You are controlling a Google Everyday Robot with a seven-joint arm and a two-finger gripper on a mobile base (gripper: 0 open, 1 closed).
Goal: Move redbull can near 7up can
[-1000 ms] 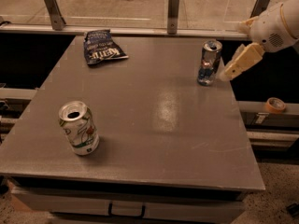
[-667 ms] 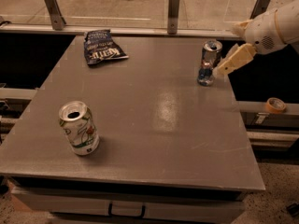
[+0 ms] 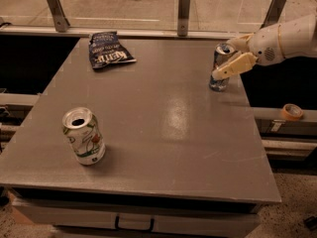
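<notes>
The 7up can [image 3: 83, 136] stands upright near the front left of the counter [image 3: 168, 133]. A dark chip bag [image 3: 109, 50] lies flat at the far edge. Well apart from the 7up can, at the far right edge, stands the redbull can [image 3: 218, 85]. The end effector [image 3: 227, 59] reaches in from the right and meets it. Whether it is clamping the can, I cannot tell.

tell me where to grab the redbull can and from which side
Grip the redbull can around its slim mid-body, coming sideways from the table edge beside it: it stands upright there, and the gripper sits at that side.
</notes>
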